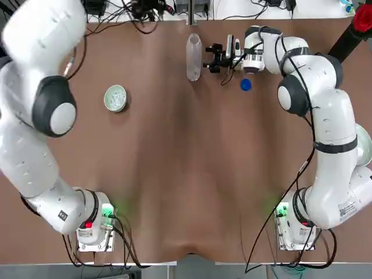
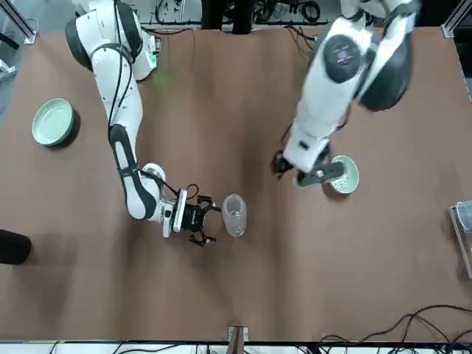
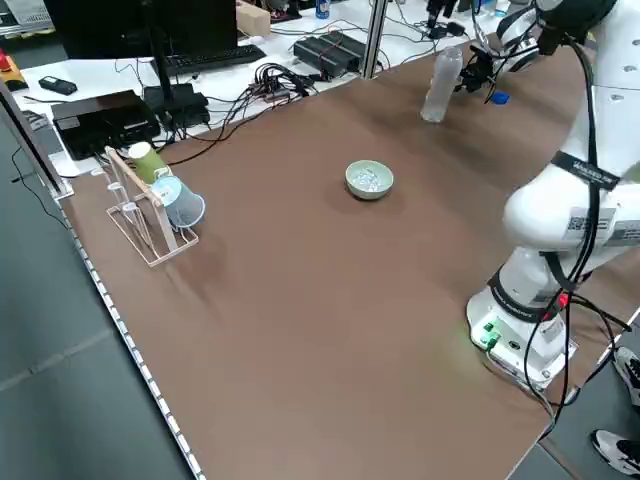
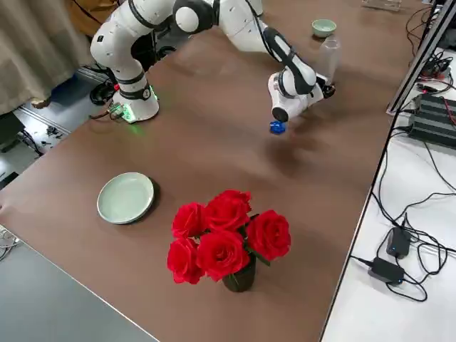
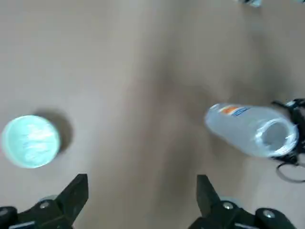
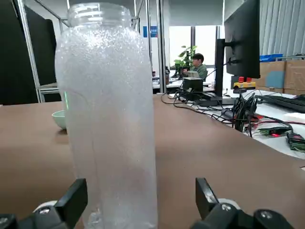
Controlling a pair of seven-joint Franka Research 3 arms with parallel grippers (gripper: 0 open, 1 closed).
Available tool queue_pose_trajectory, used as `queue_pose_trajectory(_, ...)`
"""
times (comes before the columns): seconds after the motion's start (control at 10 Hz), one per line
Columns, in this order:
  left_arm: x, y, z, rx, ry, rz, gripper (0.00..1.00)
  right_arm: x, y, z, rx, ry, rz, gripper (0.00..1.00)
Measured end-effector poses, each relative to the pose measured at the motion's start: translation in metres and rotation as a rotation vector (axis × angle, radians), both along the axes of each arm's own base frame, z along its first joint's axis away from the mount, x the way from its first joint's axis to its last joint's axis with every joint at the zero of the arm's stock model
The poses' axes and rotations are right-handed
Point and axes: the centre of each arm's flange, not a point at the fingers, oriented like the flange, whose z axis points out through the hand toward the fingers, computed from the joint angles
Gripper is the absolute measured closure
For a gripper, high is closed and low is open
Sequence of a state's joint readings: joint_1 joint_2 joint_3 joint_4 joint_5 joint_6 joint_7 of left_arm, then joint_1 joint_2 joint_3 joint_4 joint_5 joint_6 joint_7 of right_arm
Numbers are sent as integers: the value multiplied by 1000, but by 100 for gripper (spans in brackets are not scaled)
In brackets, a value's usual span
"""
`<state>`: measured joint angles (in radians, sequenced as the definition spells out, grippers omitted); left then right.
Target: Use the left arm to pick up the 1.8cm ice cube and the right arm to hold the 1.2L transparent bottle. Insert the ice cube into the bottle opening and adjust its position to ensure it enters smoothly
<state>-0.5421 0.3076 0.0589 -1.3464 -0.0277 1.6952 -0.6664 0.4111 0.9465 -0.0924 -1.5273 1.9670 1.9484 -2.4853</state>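
Note:
The clear bottle (image 1: 193, 56) stands upright at the far middle of the table, its mouth open. My right gripper (image 1: 213, 58) is low and level just beside it, open; in the right wrist view the bottle (image 6: 112, 119) fills the space ahead of the spread fingers (image 6: 71, 202), untouched. My left gripper (image 5: 142, 200) hangs open high above the table, with the pale green bowl (image 5: 31, 141) and the bottle (image 5: 252, 130) below it. The bowl (image 1: 115, 97) holds whitish glinting bits; I cannot single out an ice cube.
A blue cap (image 1: 246, 85) lies near the right wrist. A pale green plate (image 4: 126, 197) and a vase of red roses (image 4: 228, 242) sit at the right side. A cup rack (image 3: 150, 205) stands far left. Cables line the far edge.

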Motion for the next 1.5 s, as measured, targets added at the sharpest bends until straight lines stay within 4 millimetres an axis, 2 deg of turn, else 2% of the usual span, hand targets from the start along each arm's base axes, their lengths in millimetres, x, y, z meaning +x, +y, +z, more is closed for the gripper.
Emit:
queue_pose_trajectory(0.1, -2, 30, 13, 6, 13, -20, 0, 5, -11, 3, -33, -9, 22, 0)
queue_pose_trajectory(0.3, -5, 97, 30, 2, 11, -55, 0, 23, -48, 30, -117, -10, 63, 0)
queue_pose_trajectory(0.5, -11, 167, 40, 1, 8, -88, 0, 42, -92, 77, -280, -10, 126, 0)
queue_pose_trajectory(0.6, -16, 192, 40, 1, 11, -114, 0, 49, -113, 106, -375, -8, 149, 0)
queue_pose_trajectory(0.7, -24, 209, 39, 0, 13, -142, 0, 53, -135, 138, -475, 14, 160, 0)
queue_pose_trajectory(0.8, -37, 223, 36, 19, 11, -179, 0, 57, -164, 185, -610, 61, 146, 0)
queue_pose_trajectory(1.1, -56, 247, 37, 65, -12, -219, 0, 48, -215, 282, -833, 184, 24, 0)
queue_pose_trajectory(1.3, -56, 270, 41, 65, -19, -190, 0, 33, -244, 325, -932, 366, -95, 0)
queue_pose_trajectory(1.5, -53, 289, 48, 65, -37, -184, 0, 9, -288, 367, -1036, 619, -288, 0)
